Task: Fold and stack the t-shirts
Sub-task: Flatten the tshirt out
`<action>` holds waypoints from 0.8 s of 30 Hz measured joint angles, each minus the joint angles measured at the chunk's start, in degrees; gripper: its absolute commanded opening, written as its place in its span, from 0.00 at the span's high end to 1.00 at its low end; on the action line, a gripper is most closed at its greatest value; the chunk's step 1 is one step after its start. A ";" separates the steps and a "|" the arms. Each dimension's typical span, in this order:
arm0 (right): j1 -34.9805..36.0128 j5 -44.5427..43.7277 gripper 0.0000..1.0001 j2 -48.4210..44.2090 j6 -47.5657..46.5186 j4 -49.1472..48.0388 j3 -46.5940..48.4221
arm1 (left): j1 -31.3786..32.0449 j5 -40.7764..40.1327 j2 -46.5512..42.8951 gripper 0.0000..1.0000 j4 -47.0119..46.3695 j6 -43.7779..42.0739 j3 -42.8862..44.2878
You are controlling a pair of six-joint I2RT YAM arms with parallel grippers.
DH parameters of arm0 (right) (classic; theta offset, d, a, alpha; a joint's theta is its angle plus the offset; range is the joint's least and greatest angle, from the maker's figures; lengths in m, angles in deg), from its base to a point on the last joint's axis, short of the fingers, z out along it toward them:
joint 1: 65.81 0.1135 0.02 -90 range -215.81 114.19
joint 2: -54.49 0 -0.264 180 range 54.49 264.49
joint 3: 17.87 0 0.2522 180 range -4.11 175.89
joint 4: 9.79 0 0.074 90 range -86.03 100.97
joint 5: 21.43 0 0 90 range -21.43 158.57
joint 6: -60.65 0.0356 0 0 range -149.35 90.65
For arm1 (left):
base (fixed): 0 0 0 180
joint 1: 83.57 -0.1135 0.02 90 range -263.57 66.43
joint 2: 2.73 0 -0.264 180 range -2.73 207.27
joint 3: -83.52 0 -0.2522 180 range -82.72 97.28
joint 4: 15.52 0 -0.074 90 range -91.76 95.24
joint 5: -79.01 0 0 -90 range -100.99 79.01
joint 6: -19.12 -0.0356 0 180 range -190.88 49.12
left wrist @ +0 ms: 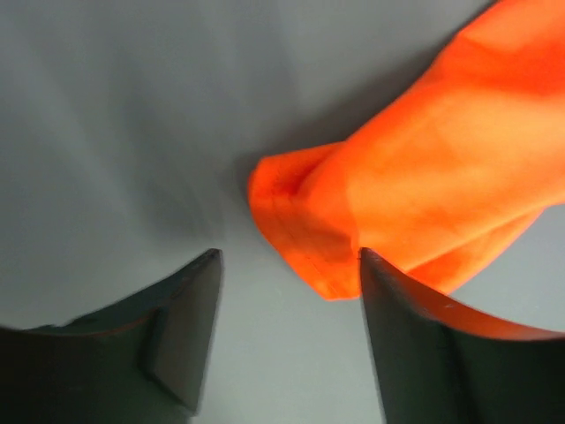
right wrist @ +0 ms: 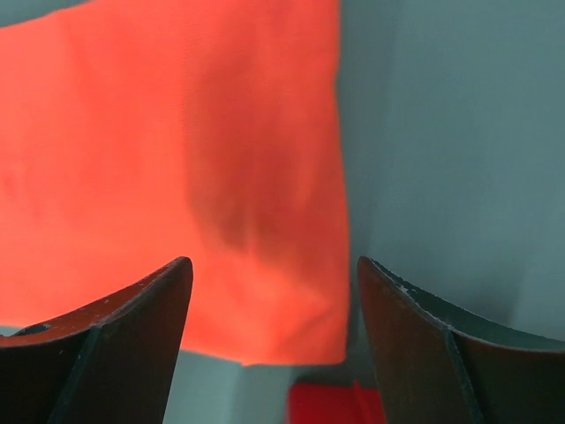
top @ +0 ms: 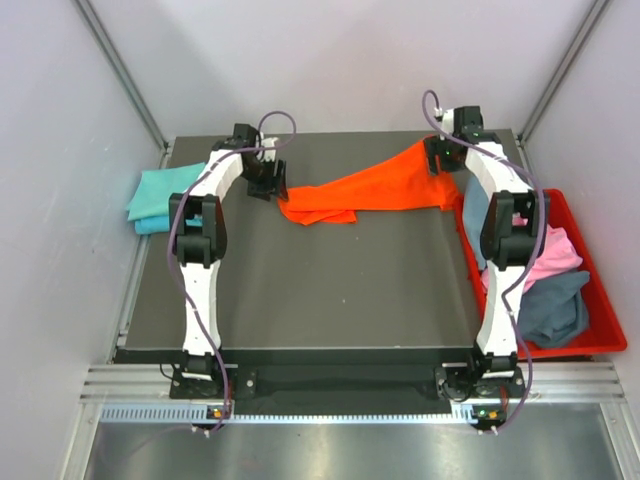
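The orange t-shirt (top: 370, 190) is stretched in a long band across the far side of the table (top: 330, 290), its bunched end lying just beside the left gripper (top: 268, 183). In the left wrist view that pincer's fingers stand wide apart, gripping nothing, with the crumpled corner right up against one fingertip (left wrist: 369, 265). At the other end the right gripper (top: 438, 158) hangs over the cloth, jaws also spread, with flat orange fabric showing between them. A teal t-shirt (top: 160, 195) sits on the table's left edge. On the right, the red bin (top: 600, 300) holds a pink t-shirt (top: 555, 255) and a grey-blue t-shirt (top: 560, 310).
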 measured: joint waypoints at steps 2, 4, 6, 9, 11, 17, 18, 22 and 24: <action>-0.37 -0.50 0.25 1.42 -0.02 -0.52 0.79 | 0.02 -0.57 0.70 0.39 -0.02 -0.57 0.50; -0.44 -0.81 0.25 3.04 -0.02 -0.72 1.79 | 0.07 -0.76 0.92 0.42 0.00 -1.09 0.50; -0.44 -0.90 0.28 4.61 -0.02 -0.94 2.86 | 0.07 -0.83 0.94 0.48 0.04 -1.36 0.50; -0.39 -0.96 0.44 6.45 -0.09 -1.31 3.91 | 0.17 -0.90 0.94 0.92 -0.02 -1.88 0.39; -0.39 -0.85 0.58 7.56 -0.22 -1.60 4.79 | 0.24 -1.29 0.94 1.00 0.04 -2.34 0.07; -0.39 -0.55 1.00 8.63 0.42 -2.32 5.66 | 0.48 -3.65 0.81 1.00 0.04 -2.64 -0.22; -0.39 -0.50 1.00 8.63 0.52 -2.32 5.92 | 0.48 -3.98 0.74 1.00 0.07 -2.67 -0.22; -0.37 0.70 1.00 8.37 0.50 -2.43 7.61 | 0.39 -5.09 -0.92 1.00 0.13 -2.67 0.00; -0.15 1.79 1.00 7.32 0.59 -2.23 7.85 | 0.02 -5.75 -2.36 1.00 0.15 -2.64 1.07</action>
